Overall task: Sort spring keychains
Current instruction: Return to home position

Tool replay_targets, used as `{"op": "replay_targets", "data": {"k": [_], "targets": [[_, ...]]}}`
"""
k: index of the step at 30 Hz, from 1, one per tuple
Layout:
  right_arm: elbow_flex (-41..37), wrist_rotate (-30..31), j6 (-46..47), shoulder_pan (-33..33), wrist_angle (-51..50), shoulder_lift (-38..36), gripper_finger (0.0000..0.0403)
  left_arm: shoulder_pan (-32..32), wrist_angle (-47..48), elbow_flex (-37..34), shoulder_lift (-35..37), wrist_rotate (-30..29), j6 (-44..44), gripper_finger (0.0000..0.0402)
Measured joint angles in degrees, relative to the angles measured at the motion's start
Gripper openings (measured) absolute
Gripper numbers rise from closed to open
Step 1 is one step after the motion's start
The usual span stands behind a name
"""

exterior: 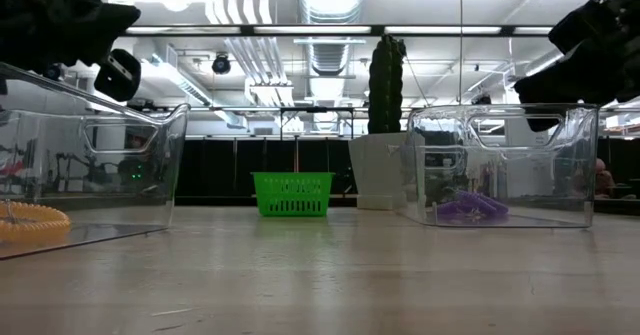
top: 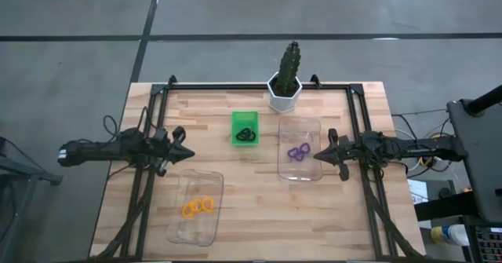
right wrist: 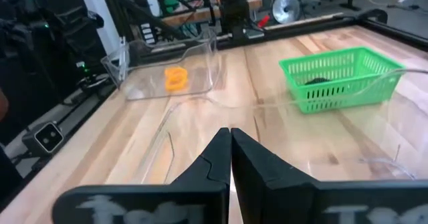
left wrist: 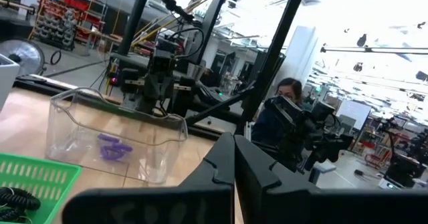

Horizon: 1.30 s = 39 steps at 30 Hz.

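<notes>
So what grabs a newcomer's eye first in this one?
Orange keychains sit in the left clear box, purple keychains in the right clear box, black keychains in the green tray. A potted cactus stands at the far edge; left arm and right arm flank the table, jaws shut.

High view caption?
Orange keychains in left bin, purple keychains in right bin, black keychains in basket; left pincer, right pincer shut.

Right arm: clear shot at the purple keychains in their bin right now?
Probably yes: the right gripper, shut, hangs at the rim of the open-topped clear bin, and nothing covers the purple keychains.
</notes>
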<state>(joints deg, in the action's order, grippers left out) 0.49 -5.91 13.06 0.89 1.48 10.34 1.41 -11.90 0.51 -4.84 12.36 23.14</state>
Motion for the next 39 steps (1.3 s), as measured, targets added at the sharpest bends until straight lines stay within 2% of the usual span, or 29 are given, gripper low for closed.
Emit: {"op": "replay_targets", "data": {"k": [39], "targets": [[0.02, -0.07, 0.00, 0.00, 0.04, 1.45, 0.0009, 0.00, 0.07, -0.07, 0.00, -0.02, 0.02, 0.0002]]}}
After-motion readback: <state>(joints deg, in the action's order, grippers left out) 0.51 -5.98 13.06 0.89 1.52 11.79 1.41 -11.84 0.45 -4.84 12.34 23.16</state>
